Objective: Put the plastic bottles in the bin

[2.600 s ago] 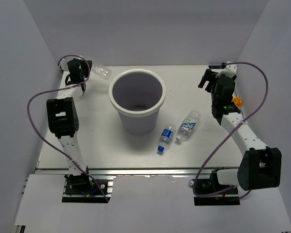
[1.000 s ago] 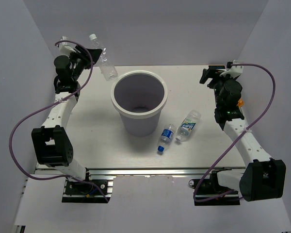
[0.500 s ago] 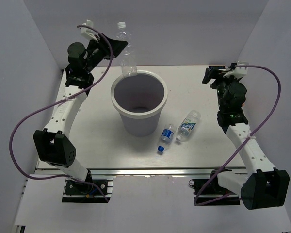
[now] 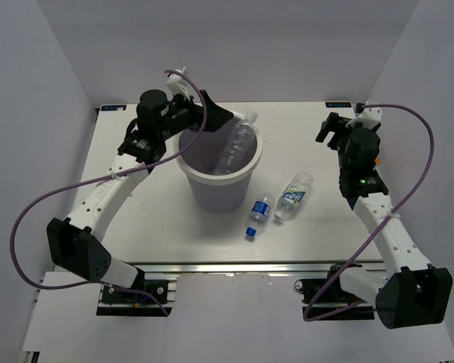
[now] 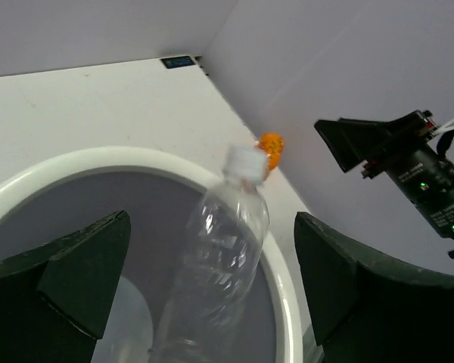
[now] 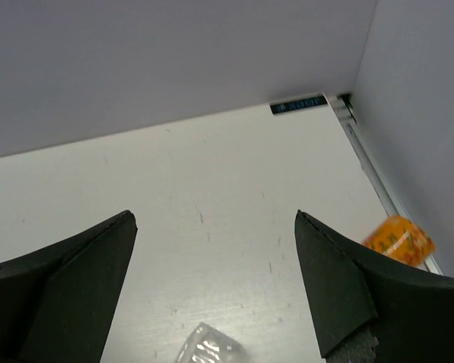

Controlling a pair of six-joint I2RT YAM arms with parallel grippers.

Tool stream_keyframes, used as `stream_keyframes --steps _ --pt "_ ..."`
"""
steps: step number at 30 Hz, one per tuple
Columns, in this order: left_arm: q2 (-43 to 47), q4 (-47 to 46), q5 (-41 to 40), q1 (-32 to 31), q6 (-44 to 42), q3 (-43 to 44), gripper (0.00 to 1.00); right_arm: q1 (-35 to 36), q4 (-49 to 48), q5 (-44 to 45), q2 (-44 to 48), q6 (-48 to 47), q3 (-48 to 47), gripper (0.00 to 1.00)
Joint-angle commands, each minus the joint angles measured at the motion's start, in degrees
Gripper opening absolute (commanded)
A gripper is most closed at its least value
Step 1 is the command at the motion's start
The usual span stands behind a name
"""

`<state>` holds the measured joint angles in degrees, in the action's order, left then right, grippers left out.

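The white bin (image 4: 212, 198) stands at mid-table. A clear unlabelled bottle (image 4: 238, 144) leans inside it, cap up against the right rim. My left gripper (image 4: 225, 115) hangs over the bin's far rim. In the left wrist view its jaws stand wide open on either side of this bottle (image 5: 221, 257) without touching it, above the bin's rim (image 5: 284, 295). A blue-labelled bottle (image 4: 259, 213) and a green-white one (image 4: 293, 194) lie right of the bin. The orange bottle (image 6: 399, 240) lies by the right wall. My right gripper (image 4: 329, 128) is open and empty over the far right table.
White walls close in the table on the left, back and right. In the right wrist view a clear bottle's end (image 6: 208, 349) shows at the bottom edge, between the open fingers (image 6: 76, 272). The orange bottle (image 5: 271, 144) also shows by the right wall.
My left arm swung right from the far left corner, carrying the clear bottle over the bin. Its jaws have opened and the bottle has dropped inside. The right arm barely shifted.
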<state>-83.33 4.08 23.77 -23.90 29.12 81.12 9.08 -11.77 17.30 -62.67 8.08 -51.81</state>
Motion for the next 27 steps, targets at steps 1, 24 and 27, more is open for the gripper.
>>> stream_keyframes --steps 1,24,27 --pt "3.97 3.38 -6.45 0.43 -2.93 1.13 0.98 0.23 9.18 6.33 0.45 3.60 -3.20 0.89" --pt "0.01 6.39 -28.17 21.61 0.14 -7.46 0.98 11.75 49.65 14.08 -21.78 33.05 -11.91 0.89" --pt "-0.69 5.07 -27.81 22.75 0.23 -10.72 0.98 11.75 45.63 9.35 -23.98 32.27 -9.81 0.89"
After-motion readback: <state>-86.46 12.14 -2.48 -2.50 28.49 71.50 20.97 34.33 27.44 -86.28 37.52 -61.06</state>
